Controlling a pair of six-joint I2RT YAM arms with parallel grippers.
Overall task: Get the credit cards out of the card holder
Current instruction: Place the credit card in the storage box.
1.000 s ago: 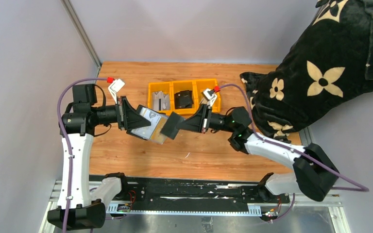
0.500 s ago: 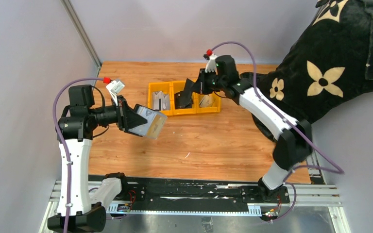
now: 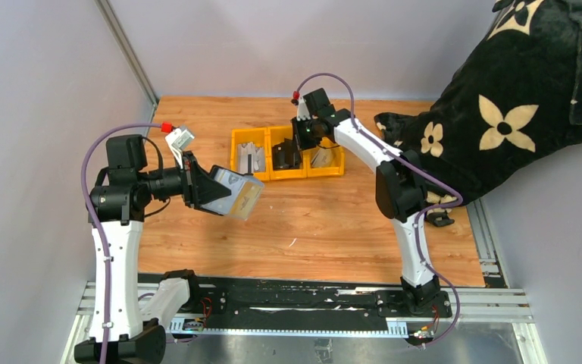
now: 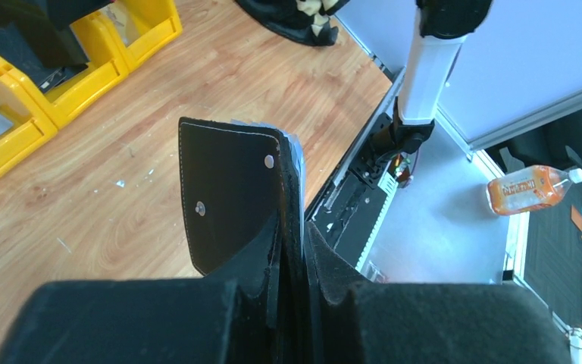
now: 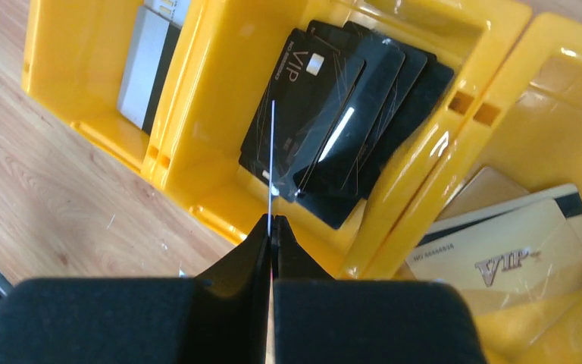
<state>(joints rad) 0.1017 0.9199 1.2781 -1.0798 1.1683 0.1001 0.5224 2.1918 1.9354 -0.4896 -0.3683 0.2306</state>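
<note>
— Where is the card holder (image 3: 231, 196)?
— In the air over the left half of the table (image 3: 311, 227). The left gripper (image 3: 211, 187) has its fingers pressed onto the near end.
— Which way does it point?
— Its long axis runs from the fingers out to the right and slightly toward the arm bases, so the free end aims at the table's middle. The pale grey inside faces up, and a tan-gold card (image 3: 250, 200) shows at that end. From the wrist, silvery card edges (image 4: 294, 144) peek past the black flap.
— And farther back?
— The right gripper (image 5: 271, 227) hangs over the middle compartment of the yellow tray (image 3: 248, 131). Its fingers are squeezed together on a thin card (image 5: 271, 159), seen edge-on and pointing away from the fingers toward the black cards (image 5: 333, 129) lying there. Grey cards (image 5: 142, 64) lie in the left compartment, tan ones (image 5: 500, 258) in the right.
— What changed?
— A second ago the right gripper was at the holder's free end, and it has since swung back to the tray. The holder has barely moved.
</note>
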